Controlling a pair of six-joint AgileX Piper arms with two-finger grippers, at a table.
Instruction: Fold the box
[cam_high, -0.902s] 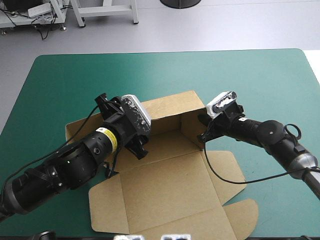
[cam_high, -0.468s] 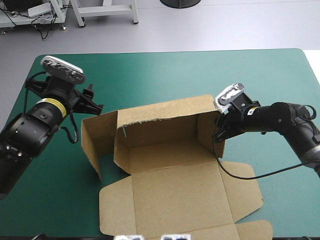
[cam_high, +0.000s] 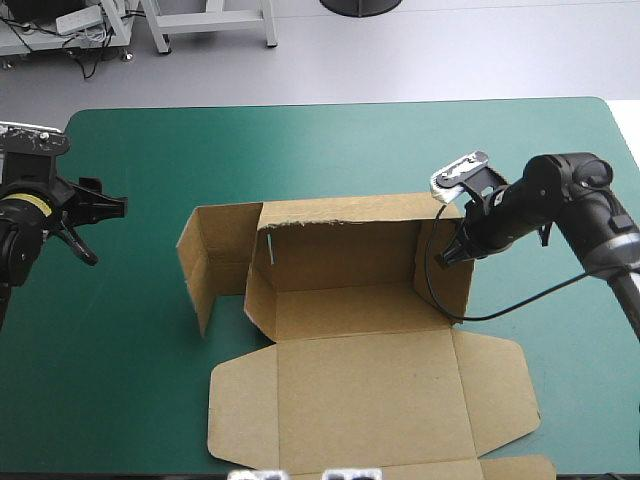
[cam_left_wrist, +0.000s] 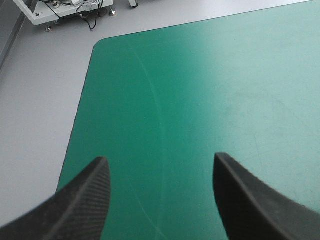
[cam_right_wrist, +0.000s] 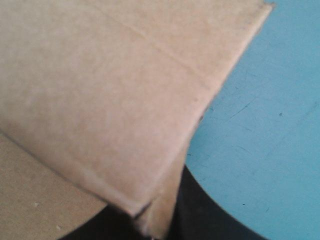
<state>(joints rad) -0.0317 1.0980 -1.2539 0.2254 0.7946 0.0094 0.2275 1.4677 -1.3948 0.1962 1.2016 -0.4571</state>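
Your right hand (cam_high: 455, 250) pinches the right end wall (cam_high: 440, 285) of the box (cam_high: 350, 300) mid-worktop (cam_high: 330, 150), so bring your spread left hand (cam_left_wrist: 160, 160) in and press the loose left flap (cam_high: 200, 265) square to the back wall (cam_high: 340, 235).

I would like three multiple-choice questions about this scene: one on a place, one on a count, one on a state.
1. Where is the left gripper?
A. inside the box
B. near the table's left edge, apart from the box
C. on the box's lid

2. How many grippers touch the box?
A. none
B. one
C. two

3. The left gripper's fingers are:
A. open
B. shut on the box
C. shut, empty

Answers:
1 B: the high view shows it over bare teal-green cover.
2 B: only the right gripper is at the box, on its right wall.
3 A: they stand apart in the left wrist view.
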